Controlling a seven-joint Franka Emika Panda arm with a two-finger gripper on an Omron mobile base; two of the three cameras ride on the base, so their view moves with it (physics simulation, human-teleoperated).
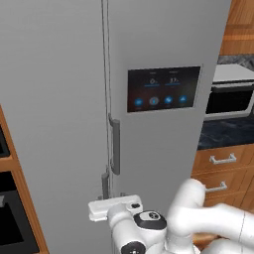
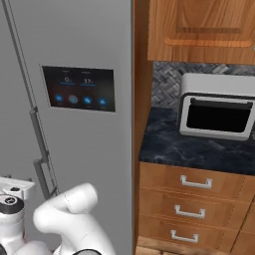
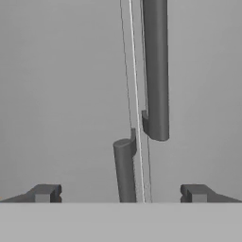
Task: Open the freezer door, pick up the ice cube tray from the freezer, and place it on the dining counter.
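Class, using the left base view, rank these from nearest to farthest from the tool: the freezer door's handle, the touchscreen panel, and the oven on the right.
1. Freezer door's handle, just above the open tool.
2. Touchscreen panel, higher, on the right-hand door.
3. Oven, far right, beyond the fridge.

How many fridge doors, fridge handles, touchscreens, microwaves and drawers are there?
Fridge doors: 2, freezer door, screen door
Fridge handles: 2, lower handle, upper handle
Touchscreens: 1
Microwaves: 1
Drawers: 3, top drawer
Total: 9
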